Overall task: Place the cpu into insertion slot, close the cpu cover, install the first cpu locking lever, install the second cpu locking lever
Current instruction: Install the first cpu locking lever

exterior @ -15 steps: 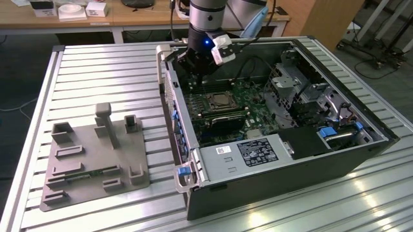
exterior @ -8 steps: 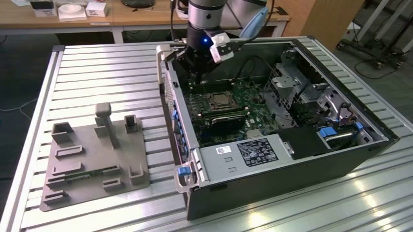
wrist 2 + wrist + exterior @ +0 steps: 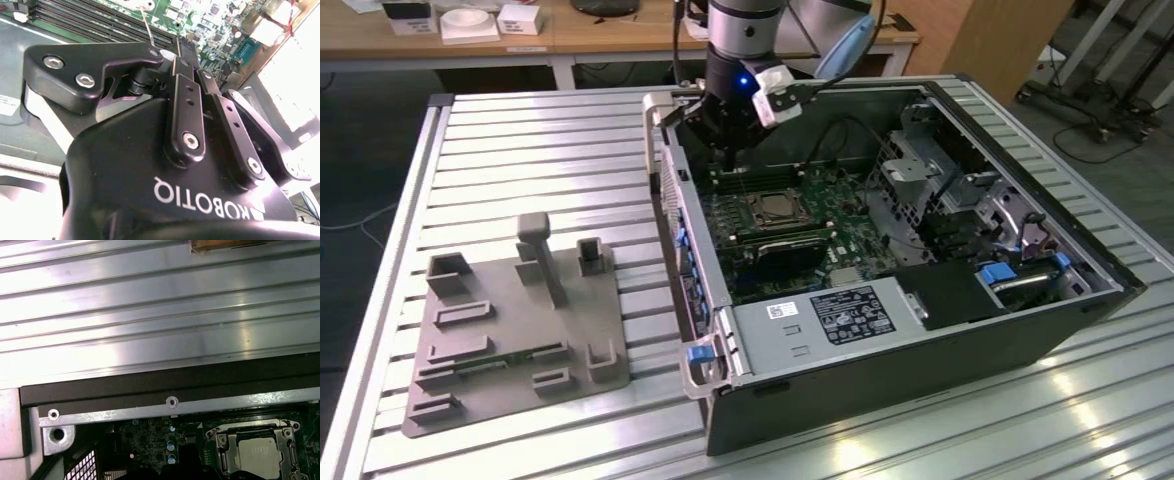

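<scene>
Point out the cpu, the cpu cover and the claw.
cpu [image 3: 257, 457]: first wrist view, on its silvery top.
cpu cover [image 3: 219, 454]: first wrist view, on a bar of the frame beside the chip.
claw [image 3: 186, 57]: second wrist view, at its front end.

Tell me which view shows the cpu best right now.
First wrist view: the cpu lies close, its silvery top plain to see. The exterior view shows it small and distant on the motherboard. The second wrist view faces the memory slots instead.

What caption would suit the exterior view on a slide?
Robot hand inside an open computer case, close to the insertion slot where the cpu already sits.
</scene>
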`<state>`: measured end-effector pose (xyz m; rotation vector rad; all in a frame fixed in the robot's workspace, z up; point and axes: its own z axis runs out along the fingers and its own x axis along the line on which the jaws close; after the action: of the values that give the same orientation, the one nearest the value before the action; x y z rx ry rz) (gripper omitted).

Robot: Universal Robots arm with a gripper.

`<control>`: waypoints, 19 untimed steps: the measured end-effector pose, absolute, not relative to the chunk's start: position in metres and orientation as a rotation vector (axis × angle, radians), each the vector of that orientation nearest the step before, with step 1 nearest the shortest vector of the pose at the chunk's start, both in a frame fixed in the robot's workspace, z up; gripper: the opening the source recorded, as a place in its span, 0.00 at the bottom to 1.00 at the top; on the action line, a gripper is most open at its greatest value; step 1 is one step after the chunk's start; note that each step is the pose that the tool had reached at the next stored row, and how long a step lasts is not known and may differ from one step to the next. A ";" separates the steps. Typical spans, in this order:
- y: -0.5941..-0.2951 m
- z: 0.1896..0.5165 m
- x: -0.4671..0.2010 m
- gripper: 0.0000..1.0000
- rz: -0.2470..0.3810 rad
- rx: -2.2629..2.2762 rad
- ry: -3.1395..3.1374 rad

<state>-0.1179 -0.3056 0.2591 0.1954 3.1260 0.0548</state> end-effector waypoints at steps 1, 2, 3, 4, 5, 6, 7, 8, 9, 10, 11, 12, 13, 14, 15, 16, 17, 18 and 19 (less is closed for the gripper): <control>-0.305 0.259 -0.118 0.10 0.055 0.195 3.126; -0.305 0.259 -0.117 0.10 0.055 0.194 3.126; -0.305 0.259 -0.117 0.10 0.055 0.193 3.126; -0.305 0.259 -0.116 0.10 0.055 0.193 3.126; -0.305 0.259 -0.115 0.10 0.055 0.192 3.126; -0.305 0.259 -0.114 0.10 0.055 0.192 3.126; -0.305 0.259 -0.113 0.10 0.055 0.192 3.126; -0.305 0.259 -0.112 0.10 0.055 0.191 3.126; -0.305 0.259 -0.111 0.10 0.055 0.191 3.126; -0.305 0.259 -0.110 0.10 0.055 0.191 3.126; -0.305 0.259 -0.109 0.10 0.055 0.191 3.126; -0.305 0.259 -0.108 0.10 0.055 0.191 3.126; -0.305 0.259 -0.107 0.10 0.055 0.191 3.126; -0.305 0.259 -0.107 0.10 0.055 0.191 3.126; -0.305 0.259 -0.107 0.10 0.055 0.191 3.126; -0.305 0.259 -0.107 0.10 0.055 0.190 3.126; -0.305 0.259 -0.107 0.10 0.055 0.190 3.126; -0.305 0.259 -0.107 0.10 0.055 0.190 3.126; -0.305 0.259 -0.107 0.10 0.055 0.190 3.126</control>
<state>-0.1073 -0.3052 0.2590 0.1905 3.1262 0.0550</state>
